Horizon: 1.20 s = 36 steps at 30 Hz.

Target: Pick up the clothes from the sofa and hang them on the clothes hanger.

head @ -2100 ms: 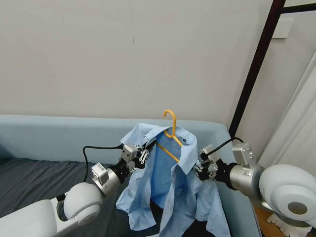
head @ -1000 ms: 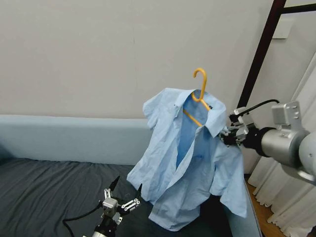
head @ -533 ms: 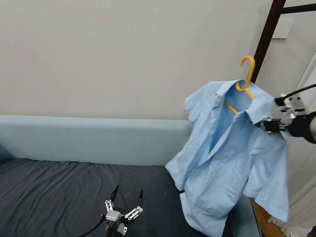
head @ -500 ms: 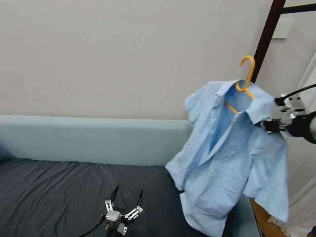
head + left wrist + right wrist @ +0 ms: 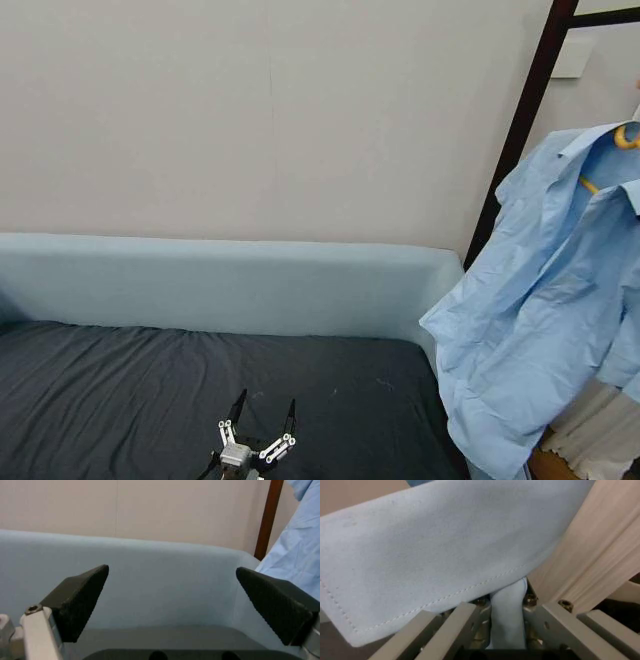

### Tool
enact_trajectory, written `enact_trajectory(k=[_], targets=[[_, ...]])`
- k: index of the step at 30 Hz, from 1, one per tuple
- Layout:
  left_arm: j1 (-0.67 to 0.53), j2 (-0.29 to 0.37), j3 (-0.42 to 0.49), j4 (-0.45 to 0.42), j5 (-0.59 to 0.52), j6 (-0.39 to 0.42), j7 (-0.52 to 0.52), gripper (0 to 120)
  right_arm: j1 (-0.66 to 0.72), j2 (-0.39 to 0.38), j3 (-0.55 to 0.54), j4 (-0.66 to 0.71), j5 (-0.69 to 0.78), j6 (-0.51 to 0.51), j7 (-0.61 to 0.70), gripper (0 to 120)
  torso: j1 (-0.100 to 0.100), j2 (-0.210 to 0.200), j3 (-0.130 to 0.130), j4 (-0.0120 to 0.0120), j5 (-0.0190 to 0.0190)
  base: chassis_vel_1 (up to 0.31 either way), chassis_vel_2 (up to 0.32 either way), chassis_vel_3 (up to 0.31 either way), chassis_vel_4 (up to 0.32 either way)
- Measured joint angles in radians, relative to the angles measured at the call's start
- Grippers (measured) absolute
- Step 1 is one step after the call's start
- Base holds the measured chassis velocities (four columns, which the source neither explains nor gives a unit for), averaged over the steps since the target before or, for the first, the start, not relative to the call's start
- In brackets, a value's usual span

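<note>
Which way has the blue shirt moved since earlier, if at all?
Yes. The blue shirt moved right and up, from above the sofa to past the dark post.

1. Soft, even light lies on the wall [image 5: 250, 120] before me.
2. The sofa [image 5: 230, 285] backrest is bright, its seat dim.
3. My left gripper [image 5: 171, 570] shows its pads [image 5: 80, 596] as dark silhouettes.
4. Gentle shadows sit in the shirt [image 5: 540, 330] folds.

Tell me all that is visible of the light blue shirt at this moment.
The shirt is light blue, thin woven cloth with a collar and stitched hems. It hangs open and creased on an orange hanger, by the end of the sofa, beside the dark rack post. The right hand pinches a fold of it.
</note>
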Motion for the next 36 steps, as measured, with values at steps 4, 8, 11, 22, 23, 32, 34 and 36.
enact_trajectory(k=[4,8,11,22,23,32,34,36], targets=[[0.059,-0.049,-0.049,-0.022,-0.001,-0.012,-0.002,100,-0.026,0.028,-0.048,-0.033,-0.182,0.0,-0.078,2,0.0,0.0,0.0,0.0003,-0.0001,0.0,0.0,0.0,0.0],[0.1,-0.08,-0.095,-0.057,0.002,-0.011,-0.006,100,-0.051,0.084,-0.064,-0.088,-0.302,0.0,-0.126,2,0.0,0.0,0.0,0.0008,0.0,0.0,0.0,0.0,0.0],[0.119,-0.085,-0.116,-0.082,0.004,-0.001,-0.007,100,-0.074,0.119,-0.069,-0.13,-0.386,0.0,-0.169,2,0.0,0.0,0.0,0.001,0.0002,0.0,0.0,0.0,0.0],[0.14,-0.077,-0.113,-0.153,0.002,0.055,0.004,100,-0.114,0.26,-0.099,-0.446,-0.835,0.001,-0.425,2,0.0,0.0,0.0,0.0003,0.0002,0.0,0.0,0.0,0.0],[0.142,-0.077,-0.112,-0.155,0.002,0.056,0.004,100,-0.114,0.27,-0.101,-0.472,-0.877,0.001,-0.459,2,0.0,0.0,0.0,0.0002,0.0002,0.0,0.0,0.0,0.0],[0.148,-0.071,-0.105,-0.179,0.018,0.076,0.001,100,-0.089,0.38,-0.13,-0.72,-1.152,0.029,-0.655,2,0.0,0.0,0.0,0.0001,0.0002,0.0,0.0,0.0,0.0],[0.151,-0.074,-0.103,-0.183,0.02,0.078,0.001,100,-0.079,0.399,-0.141,-0.749,-1.173,0.056,-0.681,2,0.0,0.0,0.0,0.0001,0.0002,0.0,0.0,0.0,0.0],[0.158,-0.08,-0.102,-0.185,0.027,0.079,0.001,100,-0.071,0.437,-0.156,-0.799,-1.224,0.148,-0.755,2,0.0,0.0,0.0,0.0001,0.0001,0.0,0.0,0.0,0.0]])
